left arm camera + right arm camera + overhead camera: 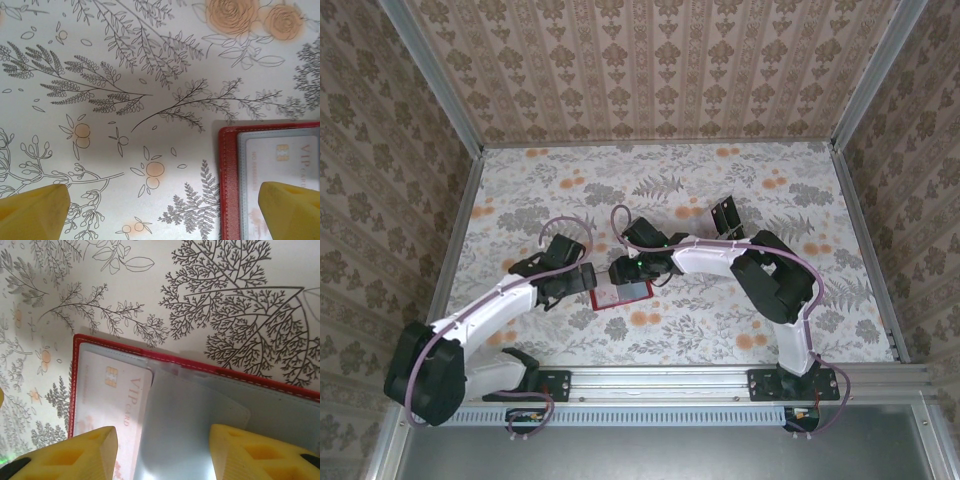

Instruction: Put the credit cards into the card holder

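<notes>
The right gripper [161,436] has its fingers about half apart over the open red wallet [280,407], straddling its grey inner flap [195,420] and gripping nothing I can make out. The left gripper [162,200], spread wide and empty, hangs over the flowered table [150,75] just off the wallet's edge. One card [107,395], printed "VIP CARD", sits in the wallet's clear pocket. This looks like mid-loading, and the next move calls for bringing the left gripper down to the wallet.

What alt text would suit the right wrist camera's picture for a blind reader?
An open red card holder lies on a floral table cover, a pale VIP card tucked in its left pocket. The right gripper has its yellow fingertips apart over it.
</notes>
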`<state>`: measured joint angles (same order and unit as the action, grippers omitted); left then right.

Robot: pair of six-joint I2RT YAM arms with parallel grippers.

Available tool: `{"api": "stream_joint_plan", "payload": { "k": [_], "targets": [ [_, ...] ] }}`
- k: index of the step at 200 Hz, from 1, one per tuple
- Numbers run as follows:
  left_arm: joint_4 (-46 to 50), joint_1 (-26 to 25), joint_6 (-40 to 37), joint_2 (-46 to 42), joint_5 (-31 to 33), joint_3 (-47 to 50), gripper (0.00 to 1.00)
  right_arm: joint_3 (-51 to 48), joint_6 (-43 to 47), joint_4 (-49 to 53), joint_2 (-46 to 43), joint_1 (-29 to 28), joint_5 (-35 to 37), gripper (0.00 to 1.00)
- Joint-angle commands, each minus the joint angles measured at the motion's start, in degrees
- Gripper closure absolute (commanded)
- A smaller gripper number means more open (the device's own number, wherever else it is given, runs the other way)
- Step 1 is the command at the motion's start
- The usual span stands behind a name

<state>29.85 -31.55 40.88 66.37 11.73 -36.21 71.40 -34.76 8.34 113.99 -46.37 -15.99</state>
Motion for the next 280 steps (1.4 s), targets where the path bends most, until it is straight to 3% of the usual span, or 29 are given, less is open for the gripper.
{"api": "stream_joint_plan", "payload": {
  "k": [1,126,280],
  "targets": [
    [-0.49,-1.25,-0.39,-2.33,-0.48,0.90,0.00,-1.31,-3.77,-1.59,1.23,-0.30,-2.75,0.47],
    [-9.67,-19.93,9.15,-7.59,7.41,7.00,0.00,-2.27,-6.55,-2.29,1.58,-0.23,-1.29,0.47],
    [-16.82,-22.13,7.37,4.45,8.90,4.12,0.00,-2.60,-7.15,-3.25,1.34,-0.25,-2.40,0.47]
  ]
}}
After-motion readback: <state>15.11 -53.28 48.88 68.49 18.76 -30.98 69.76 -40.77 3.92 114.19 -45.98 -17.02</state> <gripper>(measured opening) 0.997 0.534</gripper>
